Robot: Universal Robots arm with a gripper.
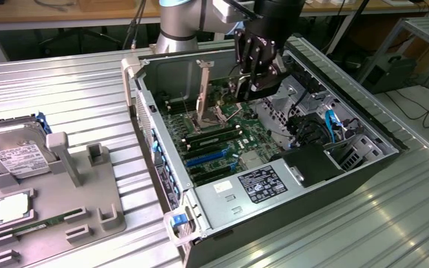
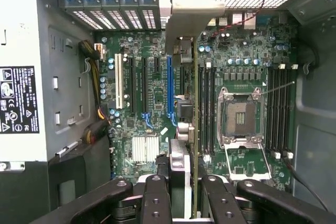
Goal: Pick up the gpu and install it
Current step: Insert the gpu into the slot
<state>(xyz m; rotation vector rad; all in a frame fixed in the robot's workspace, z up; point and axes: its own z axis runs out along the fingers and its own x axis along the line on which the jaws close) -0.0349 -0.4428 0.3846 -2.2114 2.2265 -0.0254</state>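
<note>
My gripper hangs inside the open computer case, over the motherboard. It is shut on the gpu, which it holds on edge with the silver bracket toward the case's rear wall. In the wrist view the gpu appears as a thin vertical edge between my fingers. It floats above the motherboard, between the blue expansion slot and the memory slots. It is above the board and not in a slot.
The processor socket lies beside the memory slots. A power supply and cables crowd the case's near end. On the exterior view's left, a grey fixture carries a silver hard drive and a green memory stick.
</note>
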